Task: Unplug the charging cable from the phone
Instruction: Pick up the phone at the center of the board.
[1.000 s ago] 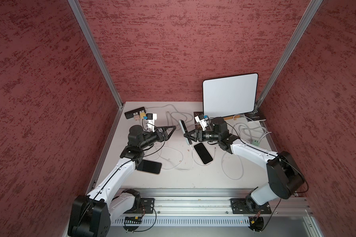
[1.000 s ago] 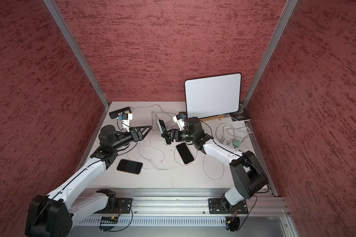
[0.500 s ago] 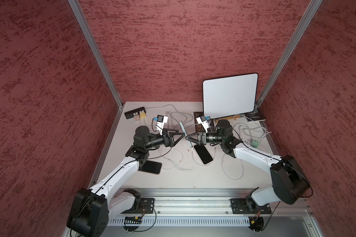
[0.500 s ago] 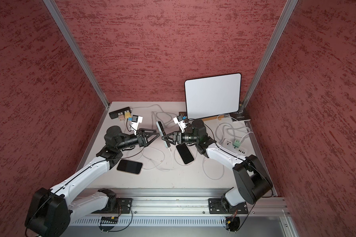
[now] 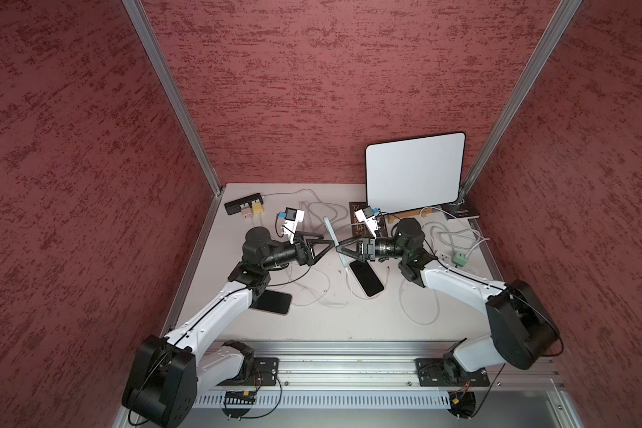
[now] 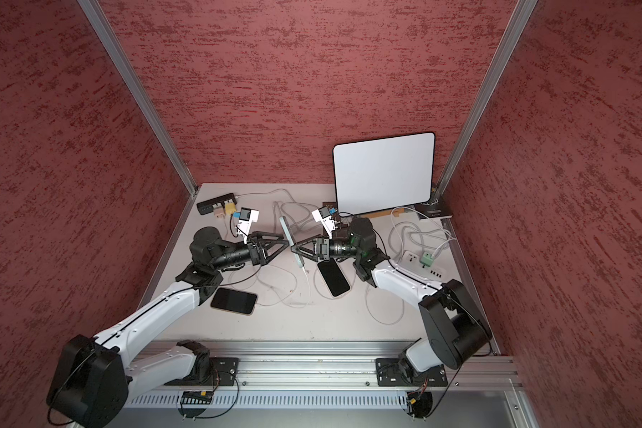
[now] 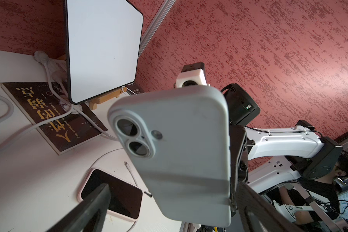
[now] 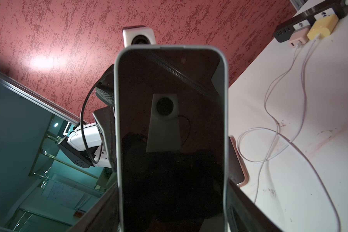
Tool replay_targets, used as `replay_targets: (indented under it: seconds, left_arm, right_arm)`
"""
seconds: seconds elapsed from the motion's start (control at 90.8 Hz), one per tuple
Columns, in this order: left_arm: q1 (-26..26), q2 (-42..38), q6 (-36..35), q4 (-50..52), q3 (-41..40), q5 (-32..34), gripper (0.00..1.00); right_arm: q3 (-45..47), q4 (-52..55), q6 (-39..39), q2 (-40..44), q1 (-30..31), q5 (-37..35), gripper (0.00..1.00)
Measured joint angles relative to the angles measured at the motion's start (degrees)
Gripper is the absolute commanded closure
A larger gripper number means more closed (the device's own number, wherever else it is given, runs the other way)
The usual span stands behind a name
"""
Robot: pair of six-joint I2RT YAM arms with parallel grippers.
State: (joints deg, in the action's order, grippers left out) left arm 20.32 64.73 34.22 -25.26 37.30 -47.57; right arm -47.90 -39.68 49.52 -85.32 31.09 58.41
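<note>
1. My right pincer [image 5: 338,250] is clamped on the pale phone [image 5: 330,232], held on edge above the table [image 5: 330,326].
2. The charging cable [image 5: 348,278] hangs from its lower end.
3. The left pincer [image 5: 330,244], spread wide, is now right at the phone's back. A second ago it was well apart.

we note phone [image 5: 331,234] between left gripper [image 5: 328,245] and right gripper [image 5: 339,251]; second phone [image 5: 366,277] on table just before it; tablet [image 5: 414,172] behind right; power strip [image 5: 240,203] back left.
</note>
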Motion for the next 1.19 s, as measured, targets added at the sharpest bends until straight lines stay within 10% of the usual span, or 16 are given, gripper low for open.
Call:
replay_targets:
  seconds: [1.19]
  left_arm:
    - [0.22,0.26,3.45,-6.93,0.00,-1.40,0.01]
  right_arm:
    - [0.00,-6.86,3.87,-2.82,2.60,2.12,0.82]
